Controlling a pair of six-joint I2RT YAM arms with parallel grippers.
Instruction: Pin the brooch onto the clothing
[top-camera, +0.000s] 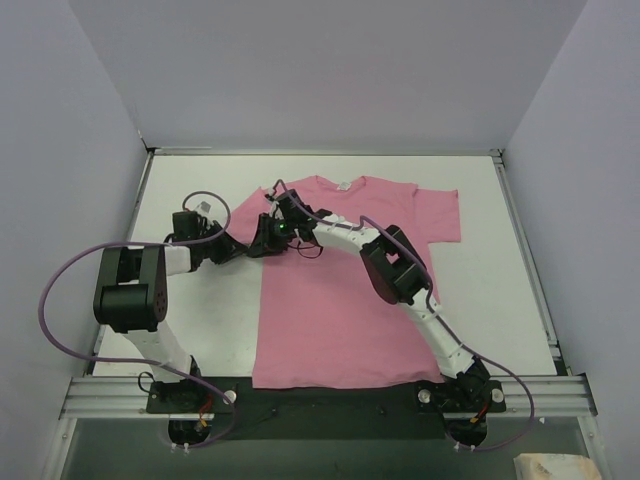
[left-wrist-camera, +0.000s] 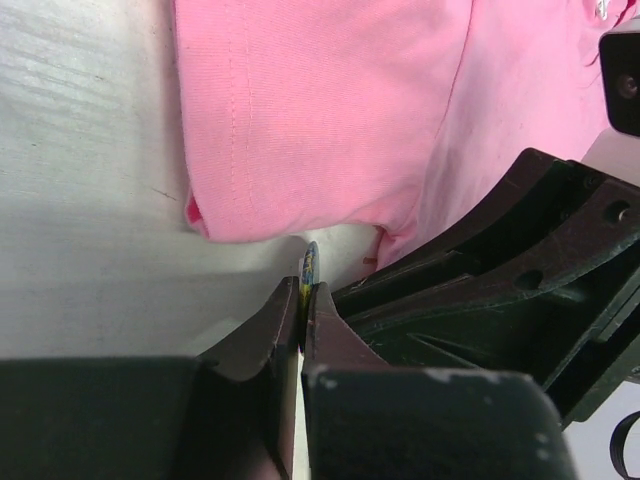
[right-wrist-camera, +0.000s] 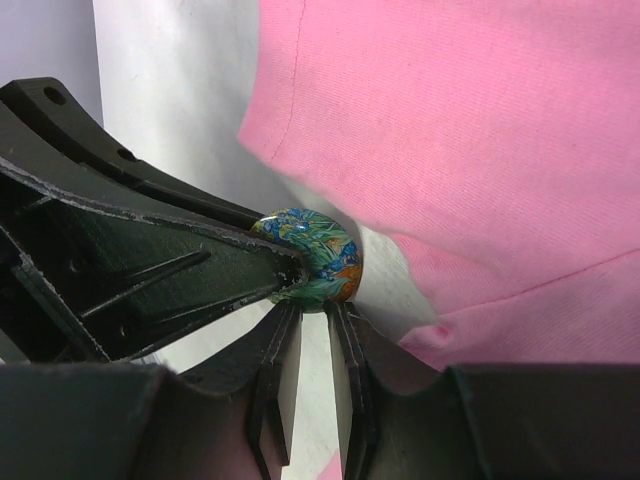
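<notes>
Left pincer (left-wrist-camera: 303, 292) almost closed, clamps brooch (right-wrist-camera: 315, 258) by rim at fingertips. Right pincer (right-wrist-camera: 312, 325) narrow, tips right at brooch's lower edge; grip there unclear. Both meet over white tabletop (top-camera: 190, 175), just beside sleeve hem of pink T-shirt (top-camera: 340, 310) lying flat. 3 plain pale walls (top-camera: 330, 60) enclose tabletop. Brooch round, no long axis; stands on edge, patterned domed face toward right wrist camera.
</notes>
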